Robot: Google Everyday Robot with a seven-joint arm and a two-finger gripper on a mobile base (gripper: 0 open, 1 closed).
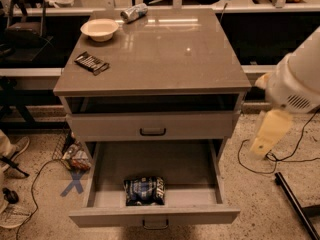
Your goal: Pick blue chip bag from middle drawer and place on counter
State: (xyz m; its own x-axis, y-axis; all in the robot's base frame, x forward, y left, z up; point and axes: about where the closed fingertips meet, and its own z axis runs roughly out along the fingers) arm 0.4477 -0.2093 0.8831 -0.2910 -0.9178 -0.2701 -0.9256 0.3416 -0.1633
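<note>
The blue chip bag [144, 190] lies at the front middle of the open middle drawer [155, 161], on its plain grey floor. The counter [165, 54] tops the cabinet above it. My arm comes in from the right as a white housing [295, 84] with a cream part hanging below it. The gripper [260, 146] at its lower end is right of the cabinet, level with the drawer's back. It is above and to the right of the bag and touches nothing.
On the counter are a white bowl [99, 29], a silver can [134, 12] at the back and a flat dark packet [91, 62] at the left. A closed drawer front [152, 126] sits above the open one. Cables [250, 164] and a black bar [295, 204] lie on the floor at the right.
</note>
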